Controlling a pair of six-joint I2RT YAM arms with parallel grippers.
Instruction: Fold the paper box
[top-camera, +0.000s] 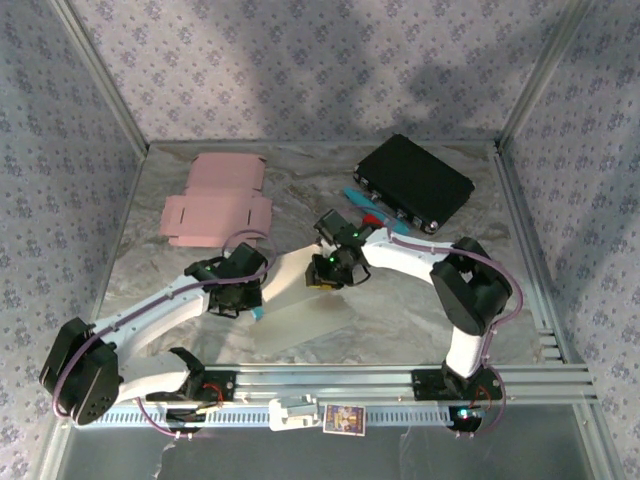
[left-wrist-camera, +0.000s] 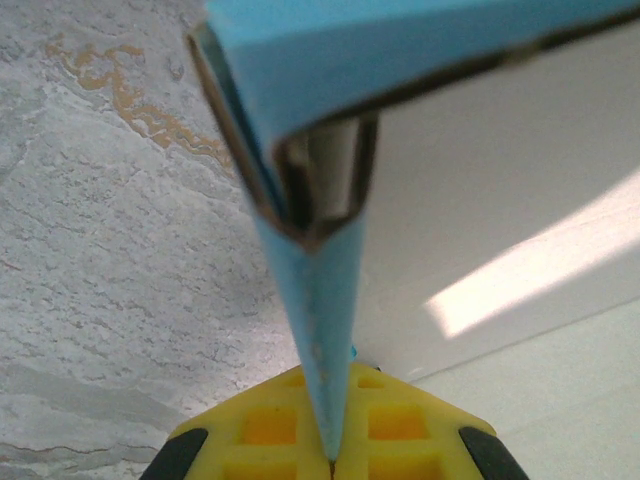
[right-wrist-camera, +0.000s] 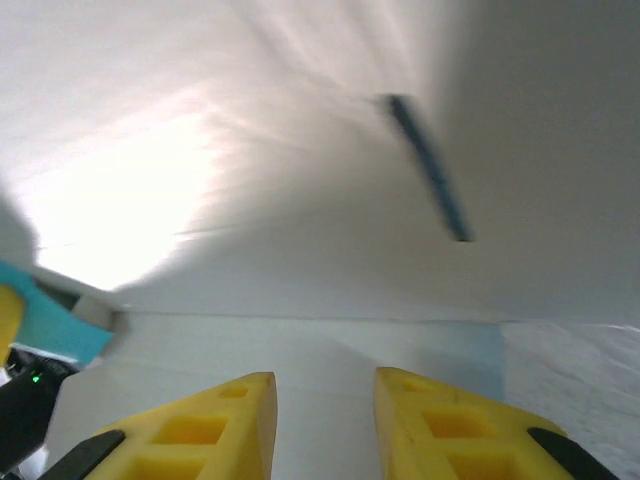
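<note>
The paper box (top-camera: 312, 318) lies partly unfolded in the middle of the marbled grey surface (top-camera: 330, 190), between the two arms. It is a pale white sheet with light blue on its other face. From above, one panel rests flat towards the near rail while another rises towards the wrists.

The left end effector (left-wrist-camera: 333, 455) is pressed together on a thin blue edge of the box. In the left wrist view that edge runs up from between the yellow fingers (left-wrist-camera: 270, 430) to a curled blue flap overhead, whose brown cut edge shows. A white panel lies just to the right of it.

The right end effector (right-wrist-camera: 325, 400) has its yellow fingers apart, with a clear gap and nothing seen between them. It points at the white inside of the box, where a short blue streak shows, too blurred to identify.

A flat pink box blank (top-camera: 215, 202) lies at the far left, well apart from the white box. A black case (top-camera: 413, 182) sits at the far right. A small printed card (top-camera: 342, 418) hangs on the near rail, its print too small to read.
</note>
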